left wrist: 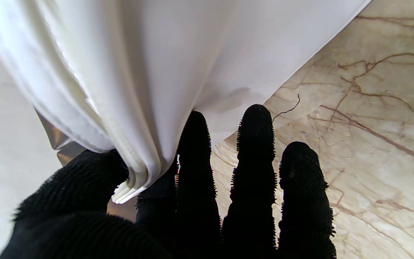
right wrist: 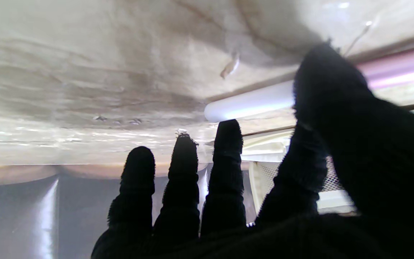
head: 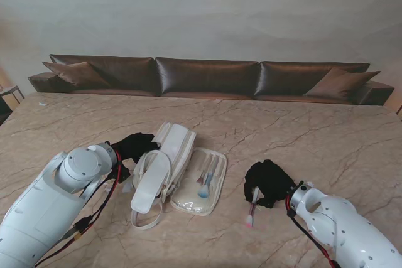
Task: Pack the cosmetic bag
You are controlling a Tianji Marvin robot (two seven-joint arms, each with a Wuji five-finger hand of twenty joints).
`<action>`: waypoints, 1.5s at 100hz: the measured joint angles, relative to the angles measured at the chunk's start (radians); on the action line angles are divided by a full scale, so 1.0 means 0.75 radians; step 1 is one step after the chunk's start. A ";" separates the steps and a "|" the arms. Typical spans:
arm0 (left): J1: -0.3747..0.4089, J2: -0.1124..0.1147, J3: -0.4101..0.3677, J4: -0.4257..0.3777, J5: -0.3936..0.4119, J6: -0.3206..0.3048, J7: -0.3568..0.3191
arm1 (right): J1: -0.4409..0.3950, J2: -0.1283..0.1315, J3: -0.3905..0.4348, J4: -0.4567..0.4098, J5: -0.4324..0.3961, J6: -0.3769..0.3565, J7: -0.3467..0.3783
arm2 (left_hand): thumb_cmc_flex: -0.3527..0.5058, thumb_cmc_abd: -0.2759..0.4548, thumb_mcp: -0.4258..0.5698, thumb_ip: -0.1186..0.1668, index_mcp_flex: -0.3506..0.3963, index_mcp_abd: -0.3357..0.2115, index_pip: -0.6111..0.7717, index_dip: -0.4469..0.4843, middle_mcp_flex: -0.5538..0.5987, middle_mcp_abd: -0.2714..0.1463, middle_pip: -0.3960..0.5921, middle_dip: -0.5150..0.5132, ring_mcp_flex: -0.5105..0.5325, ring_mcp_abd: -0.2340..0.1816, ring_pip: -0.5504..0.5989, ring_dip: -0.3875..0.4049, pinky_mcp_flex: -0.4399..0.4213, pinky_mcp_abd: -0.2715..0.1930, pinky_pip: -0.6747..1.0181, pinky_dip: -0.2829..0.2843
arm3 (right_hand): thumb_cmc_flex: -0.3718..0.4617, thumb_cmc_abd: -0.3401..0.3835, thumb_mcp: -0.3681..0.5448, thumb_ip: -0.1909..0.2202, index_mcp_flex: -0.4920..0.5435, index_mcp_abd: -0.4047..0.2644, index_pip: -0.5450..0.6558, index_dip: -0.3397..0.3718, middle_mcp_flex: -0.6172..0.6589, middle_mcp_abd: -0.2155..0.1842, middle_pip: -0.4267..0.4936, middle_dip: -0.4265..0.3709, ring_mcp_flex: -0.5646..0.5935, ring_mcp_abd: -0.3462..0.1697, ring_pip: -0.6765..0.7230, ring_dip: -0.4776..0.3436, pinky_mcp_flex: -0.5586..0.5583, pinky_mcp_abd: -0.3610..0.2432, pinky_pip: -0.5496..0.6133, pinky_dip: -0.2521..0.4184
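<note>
The white cosmetics bag (head: 171, 155) lies open in the middle of the table, its flap (head: 149, 187) folded toward me. My left hand (head: 133, 147) is at the bag's left edge. In the left wrist view my thumb (left wrist: 84, 176) and first finger (left wrist: 192, 151) pinch the bag's white rim (left wrist: 135, 180). My right hand (head: 269, 181) rests palm down to the right of the bag, over a pink-tipped brush (head: 252, 210) lying on the table. Its fingers (right wrist: 138, 172) are spread, and the thumb (right wrist: 329, 79) lies across the brush's handle (right wrist: 250, 102) without closing on it.
A clear pouch (head: 202, 186) holding several brushes lies against the bag's right side, between the bag and my right hand. A brown sofa (head: 207, 76) runs along the table's far edge. The marble table (head: 326, 136) stretches wide on both sides.
</note>
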 measured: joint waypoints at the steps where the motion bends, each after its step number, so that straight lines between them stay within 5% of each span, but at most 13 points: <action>1: 0.000 0.000 0.000 0.000 0.000 0.000 0.000 | 0.001 0.000 -0.001 0.001 0.000 0.000 0.000 | 0.000 0.000 0.000 0.000 0.000 0.000 0.000 0.000 0.000 0.000 0.000 0.000 0.000 0.000 0.000 0.000 0.000 0.000 0.000 0.000 | 0.000 0.000 0.000 -0.002 0.007 0.000 0.000 -0.003 0.000 0.000 0.000 0.001 0.001 0.000 0.000 0.000 0.000 0.000 0.000 0.000; 37: -0.001 0.001 0.002 -0.002 0.001 0.000 -0.003 | 0.039 0.010 -0.058 0.022 -0.067 0.001 -0.072 | 0.000 0.000 0.000 0.000 0.000 0.000 0.000 0.000 0.000 0.000 -0.002 0.006 0.000 0.000 0.000 0.000 0.000 0.001 0.000 0.000 | -0.011 0.041 -0.001 -0.031 0.116 -0.008 0.046 -0.086 0.097 -0.042 -0.012 0.029 0.063 0.000 0.031 0.025 0.043 -0.001 0.000 0.000; 47: -0.001 0.000 0.002 -0.002 0.001 0.000 -0.003 | 0.051 0.018 -0.073 0.024 -0.099 -0.004 -0.083 | 0.000 0.000 0.000 0.000 0.000 0.000 0.000 0.000 -0.001 0.000 -0.002 0.016 0.000 0.000 0.000 0.000 0.000 0.001 0.000 0.000 | -0.027 0.078 0.000 -0.034 0.105 -0.018 -0.031 0.084 0.097 -0.045 -0.013 0.065 0.063 0.000 0.032 0.028 0.043 -0.006 0.014 0.000; 55: -0.001 0.000 0.003 -0.001 0.000 0.000 -0.003 | 0.062 0.027 -0.084 0.021 -0.140 -0.015 -0.083 | 0.000 0.000 0.000 0.000 0.000 0.000 0.000 0.000 -0.001 0.000 -0.002 0.018 0.000 0.000 0.000 0.000 0.000 0.001 0.000 0.000 | -0.047 0.143 -0.001 -0.026 0.062 -0.029 -0.140 0.339 0.085 -0.048 -0.001 0.103 0.058 -0.001 0.033 0.029 0.038 -0.022 0.015 0.000; 67: -0.001 0.000 0.003 -0.001 -0.001 0.001 -0.001 | 0.076 0.037 -0.100 0.020 -0.147 -0.027 -0.072 | 0.000 0.000 0.000 0.000 0.000 0.000 0.000 0.000 -0.001 0.000 -0.002 0.019 0.000 0.000 0.000 0.000 0.000 0.001 0.000 0.000 | -0.061 0.173 0.002 0.052 0.036 -0.028 -0.237 0.611 0.053 -0.048 0.034 0.142 0.042 -0.023 0.042 0.031 0.021 -0.035 0.015 0.000; 84: -0.001 0.000 0.003 -0.001 -0.001 0.001 -0.001 | 0.082 0.038 -0.106 0.026 -0.132 -0.043 -0.067 | 0.000 0.000 0.000 0.000 0.000 0.000 0.000 0.000 -0.001 0.000 -0.002 0.020 0.000 0.000 0.000 0.000 0.000 0.002 0.000 0.000 | -0.057 0.206 0.026 0.099 0.023 0.016 -0.306 0.788 0.038 -0.049 0.054 0.172 0.013 -0.026 0.052 0.034 0.000 -0.065 0.016 0.000; 127: -0.008 0.000 0.013 0.002 -0.004 0.002 0.000 | 0.058 -0.015 -0.079 0.009 0.091 -0.069 -0.056 | 0.000 0.000 0.000 0.000 0.000 0.000 0.000 0.000 -0.001 0.000 -0.002 0.028 0.000 0.000 0.000 0.000 -0.003 0.002 -0.001 0.000 | -0.044 0.329 0.027 0.115 -0.011 0.046 -0.357 0.809 0.041 -0.065 0.050 0.153 -0.020 -0.035 0.066 0.034 -0.010 -0.085 0.025 0.000; 150: -0.013 0.000 0.021 0.003 -0.007 0.002 -0.001 | 0.141 -0.063 -0.165 0.058 0.440 -0.090 0.066 | 0.000 0.000 0.000 0.000 0.000 0.000 0.000 0.000 -0.001 0.000 -0.002 0.033 0.000 0.000 0.000 0.000 -0.004 0.002 -0.003 0.000 | -0.038 0.360 0.027 0.116 -0.007 0.093 -0.347 0.780 -0.007 -0.047 0.044 0.152 -0.053 -0.035 0.067 0.034 -0.061 -0.085 0.025 -0.006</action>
